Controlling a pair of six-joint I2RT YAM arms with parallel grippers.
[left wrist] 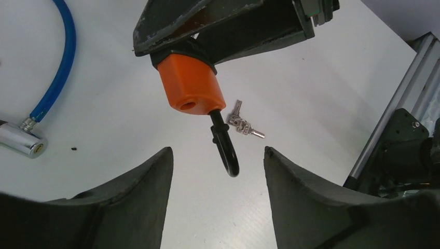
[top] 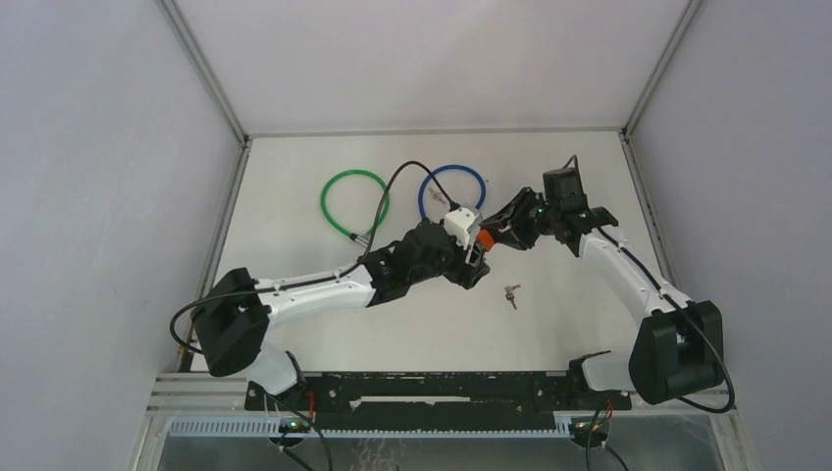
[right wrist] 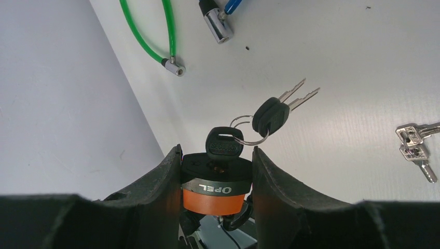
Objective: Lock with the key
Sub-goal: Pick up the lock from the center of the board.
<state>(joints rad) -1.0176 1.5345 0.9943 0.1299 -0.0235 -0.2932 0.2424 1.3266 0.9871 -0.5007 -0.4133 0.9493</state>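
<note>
White desk [top: 549, 334], grey walls. Near the far edge lie two cables, a green loop [top: 323, 201] and a blue loop [top: 424, 196]; one silver key bunch [top: 510, 292] lies mid-desk. My right jaws pinch the one orange lock [right wrist: 215, 189], with a black key [right wrist: 224, 142] in it and two spare keys [right wrist: 271, 115] dangling. My left jaws stand spread below its shackle [left wrist: 225, 148], apart from it. The keyhole is hidden.
</note>
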